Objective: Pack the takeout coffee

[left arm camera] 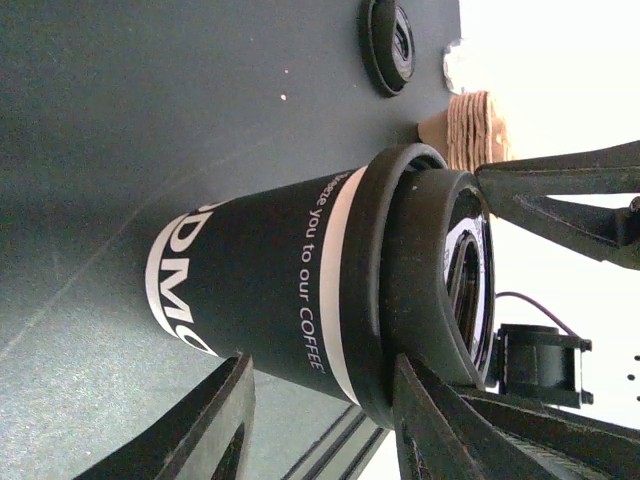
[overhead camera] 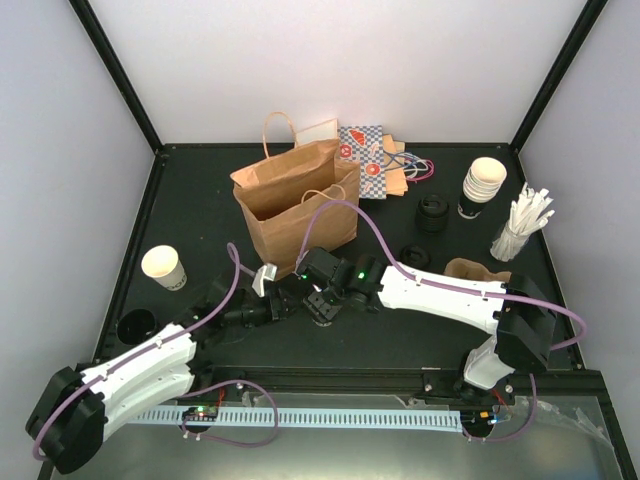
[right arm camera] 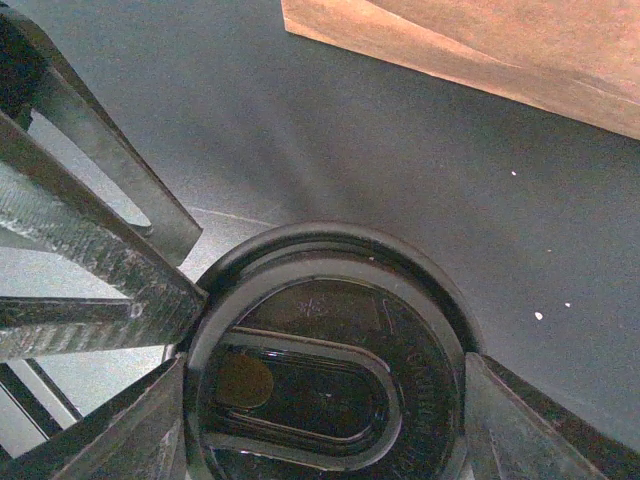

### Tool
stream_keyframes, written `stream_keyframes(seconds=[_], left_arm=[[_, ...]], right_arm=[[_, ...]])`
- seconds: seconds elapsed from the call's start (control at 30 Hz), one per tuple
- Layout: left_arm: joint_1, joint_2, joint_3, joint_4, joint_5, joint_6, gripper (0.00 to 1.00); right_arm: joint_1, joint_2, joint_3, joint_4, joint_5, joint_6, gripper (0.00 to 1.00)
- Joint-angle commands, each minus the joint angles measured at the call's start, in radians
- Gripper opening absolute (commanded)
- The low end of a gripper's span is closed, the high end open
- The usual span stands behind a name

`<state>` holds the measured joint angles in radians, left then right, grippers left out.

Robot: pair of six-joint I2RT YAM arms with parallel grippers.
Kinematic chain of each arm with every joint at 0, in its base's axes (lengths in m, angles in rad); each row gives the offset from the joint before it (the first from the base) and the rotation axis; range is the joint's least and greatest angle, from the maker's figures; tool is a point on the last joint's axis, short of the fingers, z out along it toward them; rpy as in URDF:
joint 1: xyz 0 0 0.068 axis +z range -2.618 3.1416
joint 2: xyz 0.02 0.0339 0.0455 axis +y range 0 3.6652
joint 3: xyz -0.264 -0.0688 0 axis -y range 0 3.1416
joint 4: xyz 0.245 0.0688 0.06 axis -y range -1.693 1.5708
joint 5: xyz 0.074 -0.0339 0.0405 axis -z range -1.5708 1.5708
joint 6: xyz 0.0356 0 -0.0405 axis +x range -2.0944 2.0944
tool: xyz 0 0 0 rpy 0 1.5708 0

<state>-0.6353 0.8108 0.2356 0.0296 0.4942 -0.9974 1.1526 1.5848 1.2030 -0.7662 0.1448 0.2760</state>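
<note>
The takeout coffee (left arm camera: 270, 290) is a dark paper cup with white lettering and a black lid (right arm camera: 330, 370), standing on the dark table at the centre. In the left wrist view my left gripper (left arm camera: 320, 365) straddles it with jaws apart: one finger (left arm camera: 430, 420) touches the lid's rim, the other (left arm camera: 205, 425) stands off the cup wall. From above, my right gripper (right arm camera: 325, 362) has a finger pressed against each side of the lid. In the top view both grippers, left (overhead camera: 298, 303) and right (overhead camera: 326, 298), meet there and hide the cup.
One open brown paper bag stands just behind the grippers. An open cream cup (overhead camera: 163, 266) and a loose lid (overhead camera: 135, 325) sit at the left. Stacked cups (overhead camera: 483, 185), stacked lids (overhead camera: 433, 213), stirrers (overhead camera: 520, 228) and cardboard sleeves (overhead camera: 475, 270) fill the right.
</note>
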Motion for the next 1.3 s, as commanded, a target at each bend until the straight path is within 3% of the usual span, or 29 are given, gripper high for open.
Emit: stream_keyframes(seconds=[0.0,0.5,0.9,1.27], left_arm=[[-0.008,-0.006,-0.036,-0.015,0.083,-0.014,0.39],[-0.062,0.145,-0.024,-0.047,0.064,0.024,0.34],[-0.099,0.139,0.001,-0.076,0.016,0.013,0.33],[-0.098,-0.106,0.29,-0.637,-0.229,0.186,0.52]], right_arm=[[0.022,0.15,-0.128,-0.187,-0.136,0.031,0.6],[0.022,0.151,-0.123,-0.169,-0.159,0.034,0.6],[0.021,0.142,-0.141,-0.146,-0.154,0.055,0.6],[0.006,0.084,-0.134,-0.187,-0.047,0.077,0.59]])
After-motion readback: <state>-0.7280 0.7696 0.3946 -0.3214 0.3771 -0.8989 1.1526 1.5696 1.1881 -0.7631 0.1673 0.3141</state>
